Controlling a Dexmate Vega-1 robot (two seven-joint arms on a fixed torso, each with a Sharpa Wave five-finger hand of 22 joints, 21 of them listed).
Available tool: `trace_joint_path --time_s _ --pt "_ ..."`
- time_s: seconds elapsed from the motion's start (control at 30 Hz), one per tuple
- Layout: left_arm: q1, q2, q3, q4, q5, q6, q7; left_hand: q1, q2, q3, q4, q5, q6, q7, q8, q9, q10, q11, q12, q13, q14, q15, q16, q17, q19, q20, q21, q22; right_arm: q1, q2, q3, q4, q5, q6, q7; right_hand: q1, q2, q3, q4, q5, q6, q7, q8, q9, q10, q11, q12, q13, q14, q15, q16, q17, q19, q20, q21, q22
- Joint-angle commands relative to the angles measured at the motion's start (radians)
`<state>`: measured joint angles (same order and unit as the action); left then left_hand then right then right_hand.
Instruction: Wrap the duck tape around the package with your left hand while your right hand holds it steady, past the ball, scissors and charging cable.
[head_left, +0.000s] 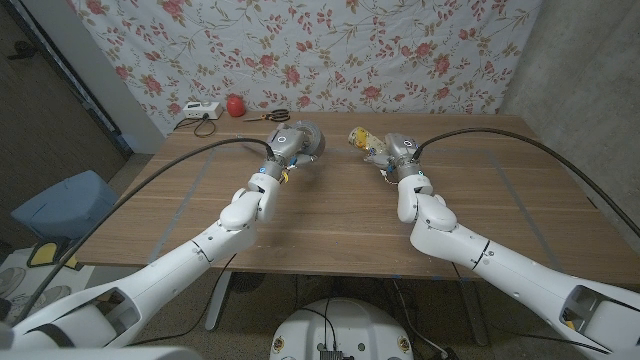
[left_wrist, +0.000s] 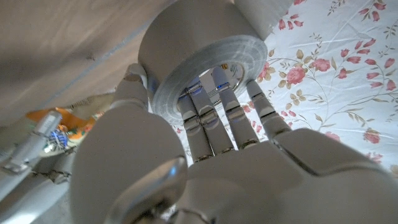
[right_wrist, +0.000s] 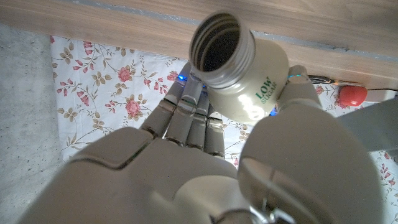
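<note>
Left robot hand (left_wrist: 205, 155): fingers hooked through the grey duct-tape roll (left_wrist: 199, 62), gripping it.
Right robot hand (right_wrist: 205, 155): clasps the open-mouthed "LOW SUGAR" jar package (right_wrist: 239, 68).
Advice: steady the jar, bring the roll alongside, then wrap.

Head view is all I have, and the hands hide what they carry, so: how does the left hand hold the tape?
Observer: The left hand has its fingers pushed through the core of the grey tape roll.
Operator: And the package in the right hand?
Observer: The right hand grips a pale bottle printed "LOW SUGAR". Its mouth is open, with no cap on.
</note>
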<state>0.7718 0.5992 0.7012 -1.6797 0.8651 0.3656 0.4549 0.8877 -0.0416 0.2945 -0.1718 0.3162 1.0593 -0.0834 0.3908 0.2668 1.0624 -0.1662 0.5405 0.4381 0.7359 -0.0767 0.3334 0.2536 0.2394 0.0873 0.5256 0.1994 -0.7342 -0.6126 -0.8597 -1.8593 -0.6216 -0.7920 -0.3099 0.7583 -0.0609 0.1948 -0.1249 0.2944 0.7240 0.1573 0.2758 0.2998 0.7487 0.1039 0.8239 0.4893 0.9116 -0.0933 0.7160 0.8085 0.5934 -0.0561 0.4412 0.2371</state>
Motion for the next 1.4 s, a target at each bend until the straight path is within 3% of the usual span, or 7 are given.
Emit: trace_joint_path --time_s 0.03,0.53,1.4 --pt "0.001 -0.043 -0.068 0.014 -0.135 -0.056 0.314 0.186 0.174 0.045 0.042 0.007 0.004 0.006 0.075 0.026 0.05 -0.042 0.007 0.055 -0.003 -0.153 -0.003 0.005 0.01 0.0 0.007 0.003 -0.023 0.002 0.013 -0.015 -0.002 0.008 -0.014 0.223 0.224 0.065 0.067 0.004 0.31 -0.202 -0.003 0.004 0.266 -0.178 0.003 0.003 0.026 -0.115 -0.007 0.008 -0.006 -0.057 0.011 0.001" --pt "-0.085 -0.06 -0.105 0.003 -0.222 -0.131 0.367 0.193 0.169 0.041 0.04 0.011 0.009 0.005 0.081 0.026 0.052 -0.042 0.011 0.068 0.004 -0.154 -0.003 0.013 0.015 0.0 0.01 0.003 -0.08 -0.01 0.07 -0.052 0.057 0.131 -0.073 0.228 0.217 0.058 0.068 0.007 0.321 -0.208 -0.009 0.006 0.269 -0.174 0.005 0.007 0.028 -0.114 -0.013 0.018 -0.01 -0.059 0.019 -0.001" --pt "-0.295 -0.15 -0.032 0.071 -0.254 -0.221 0.253 0.201 0.166 0.035 0.041 0.017 0.006 -0.001 0.085 0.023 0.05 -0.041 0.014 0.09 0.003 -0.155 -0.01 0.024 0.016 -0.002 0.013 0.004 -0.039 0.039 0.062 0.027 0.037 0.411 -0.114 0.236 0.215 0.049 0.069 0.015 0.33 -0.214 -0.018 0.009 0.268 -0.17 0.005 0.013 0.03 -0.115 -0.022 0.033 -0.012 -0.063 0.031 -0.003"
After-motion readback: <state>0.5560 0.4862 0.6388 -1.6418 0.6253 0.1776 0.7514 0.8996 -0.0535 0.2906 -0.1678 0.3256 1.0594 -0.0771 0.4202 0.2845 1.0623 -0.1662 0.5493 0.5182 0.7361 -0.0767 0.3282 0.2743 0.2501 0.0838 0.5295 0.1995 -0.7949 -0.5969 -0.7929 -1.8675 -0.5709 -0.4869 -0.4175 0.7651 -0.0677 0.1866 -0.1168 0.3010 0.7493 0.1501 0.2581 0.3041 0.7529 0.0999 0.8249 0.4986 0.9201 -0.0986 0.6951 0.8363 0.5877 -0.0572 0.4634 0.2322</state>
